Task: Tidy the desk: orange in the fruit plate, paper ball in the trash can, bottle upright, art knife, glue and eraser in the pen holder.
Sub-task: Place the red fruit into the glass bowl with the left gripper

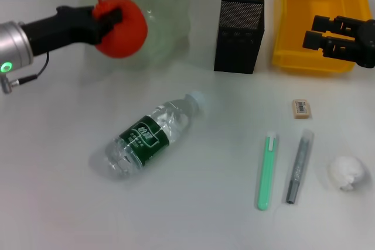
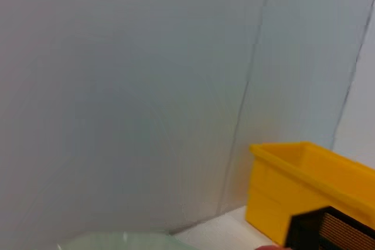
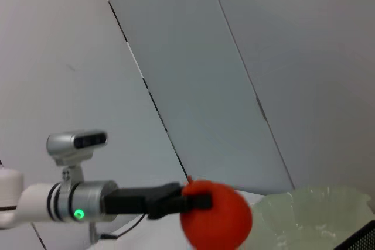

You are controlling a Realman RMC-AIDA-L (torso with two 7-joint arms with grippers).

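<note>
My left gripper (image 1: 111, 16) is shut on the orange (image 1: 123, 30) and holds it above the near left part of the pale-green fruit plate (image 1: 167, 13). The right wrist view shows the same orange (image 3: 220, 215) in that gripper, beside the plate (image 3: 310, 215). My right gripper (image 1: 313, 31) hovers in front of the yellow trash can (image 1: 316, 4) at the far right. The black mesh pen holder (image 1: 239, 34) stands between plate and can. The bottle (image 1: 152, 133) lies on its side mid-table. The eraser (image 1: 301, 108), green art knife (image 1: 266, 171), grey glue stick (image 1: 299, 168) and paper ball (image 1: 347, 172) lie at the near right.
A grey wall rises behind the table. The left wrist view shows the trash can (image 2: 304, 185), a corner of the pen holder (image 2: 334, 229) and the plate's rim (image 2: 117, 241).
</note>
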